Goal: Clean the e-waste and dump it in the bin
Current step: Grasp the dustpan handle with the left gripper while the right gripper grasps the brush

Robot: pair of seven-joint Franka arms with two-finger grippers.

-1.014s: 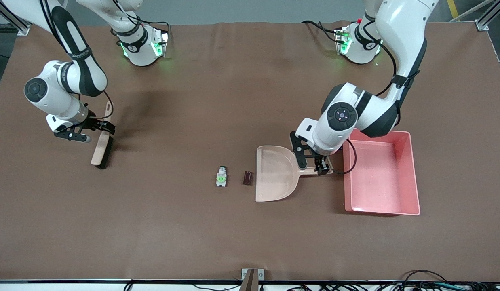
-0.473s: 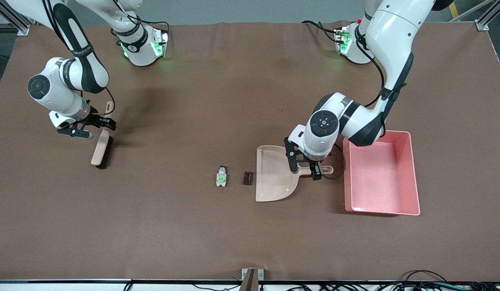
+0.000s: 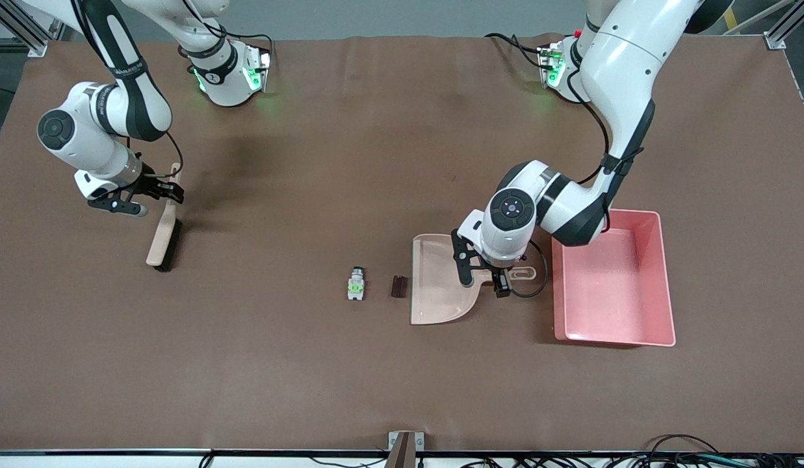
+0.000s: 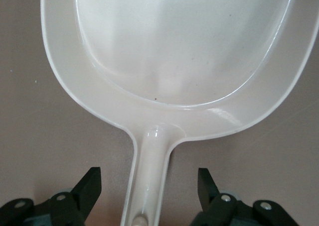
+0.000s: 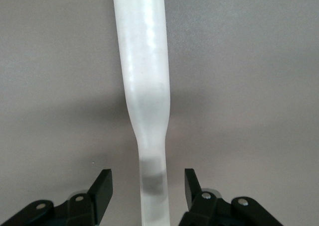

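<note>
Brown table (image 3: 376, 377), end effectors (image 3: 484, 278) astride handles

We see a glossy, smooth beige plastic dustpan (image 4: 184, 52) with bright highlights on its moulded pan. The bin (image 3: 661, 286) is smooth pink plastic with a mild sheen. The brush (image 5: 147, 86) handle looks satin-smooth. The brown tabletop (image 3: 311, 377) covering appears matt.
</note>
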